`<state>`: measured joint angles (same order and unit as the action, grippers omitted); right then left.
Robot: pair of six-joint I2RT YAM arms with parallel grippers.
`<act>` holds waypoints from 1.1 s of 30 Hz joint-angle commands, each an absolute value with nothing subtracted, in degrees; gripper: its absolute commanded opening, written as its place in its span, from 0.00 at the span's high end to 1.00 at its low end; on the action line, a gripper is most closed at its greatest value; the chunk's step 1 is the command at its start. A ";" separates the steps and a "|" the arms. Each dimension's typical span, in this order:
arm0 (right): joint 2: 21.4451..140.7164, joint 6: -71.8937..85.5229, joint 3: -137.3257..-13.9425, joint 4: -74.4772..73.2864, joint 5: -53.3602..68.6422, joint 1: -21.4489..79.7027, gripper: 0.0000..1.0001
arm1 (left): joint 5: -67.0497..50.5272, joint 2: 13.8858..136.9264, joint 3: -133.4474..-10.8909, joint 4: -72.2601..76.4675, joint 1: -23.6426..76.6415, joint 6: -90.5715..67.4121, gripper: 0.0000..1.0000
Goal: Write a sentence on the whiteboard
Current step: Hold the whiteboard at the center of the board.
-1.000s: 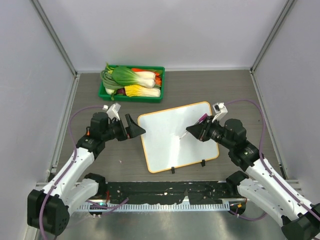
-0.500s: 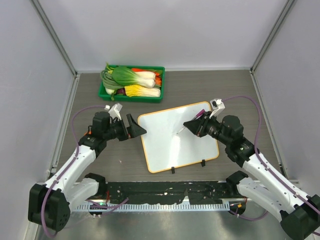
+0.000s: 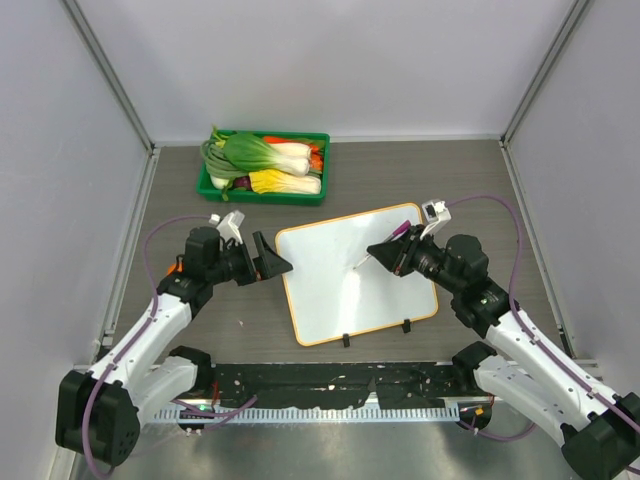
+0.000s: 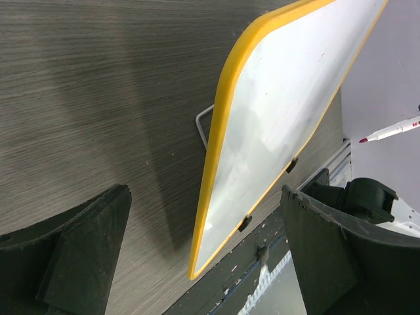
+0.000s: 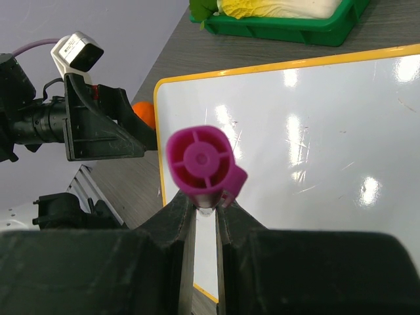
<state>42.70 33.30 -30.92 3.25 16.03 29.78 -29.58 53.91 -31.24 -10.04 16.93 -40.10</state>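
Observation:
The whiteboard (image 3: 340, 290) is propped at a slant on the table, glossy white with an orange-yellow rim and two black feet at its near edge. No writing shows on it; the sentence is not visible. My right gripper (image 3: 388, 256) is shut on a marker (image 5: 200, 161) with a purple-pink end. It holds the marker slanted over the board's upper right part, tip (image 3: 362, 268) just above the surface. My left gripper (image 3: 272, 262) is open and empty, right at the board's left edge. The left wrist view shows the board (image 4: 282, 111) between its wide-open fingers (image 4: 79, 262).
A green tray (image 3: 265, 190) of vegetables stands at the back, just beyond the board's far left corner. It also shows in the right wrist view (image 5: 282, 29). Grey walls close the table on three sides. A black rail (image 3: 330, 385) runs along the near edge.
My right gripper has carried the marker up and slightly left over the board, then held nearly still. My left gripper has barely moved.

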 commanded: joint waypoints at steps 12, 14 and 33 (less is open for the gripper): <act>42.10 33.31 -29.53 8.43 16.17 29.88 0.99 | -28.30 50.71 -29.36 -10.72 17.14 -40.17 0.00; 42.89 33.49 -29.53 9.05 16.43 29.88 0.99 | -28.13 50.97 -29.71 -10.98 17.05 -40.51 0.01; 47.28 34.80 -29.88 13.36 17.66 29.97 0.99 | -30.93 54.31 -28.04 -5.27 17.14 -41.84 0.08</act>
<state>46.94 33.93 -29.43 8.32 16.86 29.78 -28.97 53.52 -28.25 -9.37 16.93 -41.43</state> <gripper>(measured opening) 0.178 0.933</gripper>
